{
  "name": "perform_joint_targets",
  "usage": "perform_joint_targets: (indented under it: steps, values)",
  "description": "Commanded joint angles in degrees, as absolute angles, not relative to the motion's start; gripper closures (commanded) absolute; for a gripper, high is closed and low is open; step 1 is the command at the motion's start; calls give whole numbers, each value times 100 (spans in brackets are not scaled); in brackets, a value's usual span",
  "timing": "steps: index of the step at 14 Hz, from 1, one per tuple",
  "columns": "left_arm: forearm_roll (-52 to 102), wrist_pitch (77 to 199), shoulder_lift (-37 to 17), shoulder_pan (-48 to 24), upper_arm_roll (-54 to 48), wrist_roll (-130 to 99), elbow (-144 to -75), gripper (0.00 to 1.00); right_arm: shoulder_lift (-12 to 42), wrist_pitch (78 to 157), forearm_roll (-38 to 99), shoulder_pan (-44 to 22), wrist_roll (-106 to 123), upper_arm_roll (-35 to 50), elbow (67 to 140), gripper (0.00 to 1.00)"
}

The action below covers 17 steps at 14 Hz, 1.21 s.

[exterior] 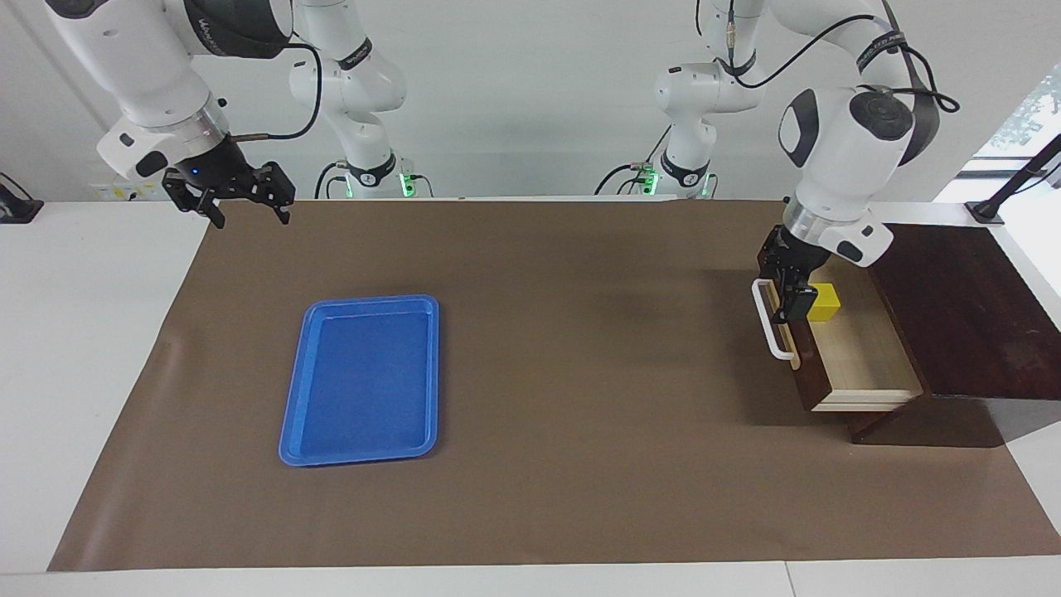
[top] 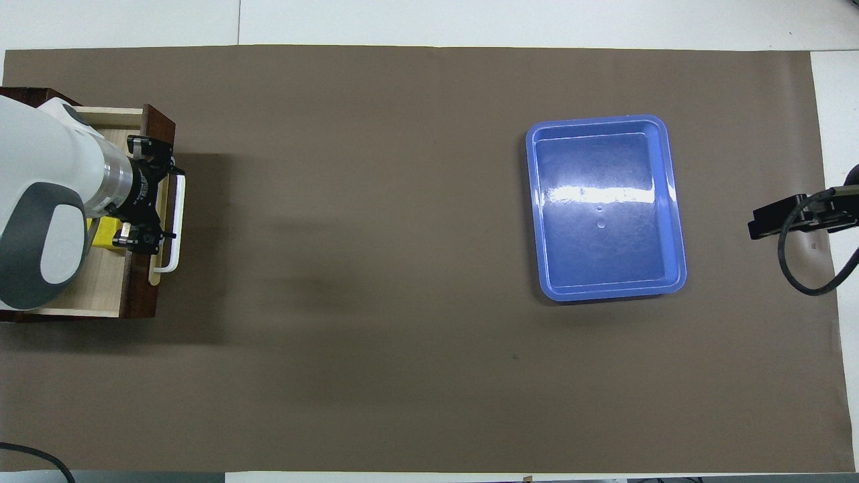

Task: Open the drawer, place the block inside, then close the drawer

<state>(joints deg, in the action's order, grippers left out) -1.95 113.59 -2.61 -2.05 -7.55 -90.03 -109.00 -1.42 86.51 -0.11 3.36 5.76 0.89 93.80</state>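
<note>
Drawer open, block inside, left hand at the drawer front.

The drawer (exterior: 862, 365) stands pulled out of its box (exterior: 961, 315) at the left arm's end of the desk (exterior: 580, 332), with the block (exterior: 825, 302) on its pale floor. The left hand (exterior: 787, 303) sits low over the front edge by the handle (exterior: 769, 323), just beside the block; its fingers are open and grip nothing. The right hand (exterior: 244, 203) waits spread open and empty, raised over the desk's other end. The tray (exterior: 362, 379) lies bare.

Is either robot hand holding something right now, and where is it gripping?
The left gripper is at the open drawer's front by the handle; it grips nothing. The right gripper holds nothing.
</note>
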Motion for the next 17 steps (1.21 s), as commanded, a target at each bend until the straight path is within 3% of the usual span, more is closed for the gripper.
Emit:
perform_joint_targets:
  steps: [1, 8, 17]
  values:
    - [-281, 11618, -167, -1, -650, -8825, -11301, 0, -132, 8692, -114, 378, 677, 114, 9422, 0]
    - [-939, 11874, -211, 202, -615, -8429, -11373, 0, -1, 8886, -167, 387, 677, 114, 9431, 0]
    - [-1002, 12208, -167, 1317, -624, -7638, -11566, 0, -35, 8789, -167, 387, 677, 114, 9387, 0]
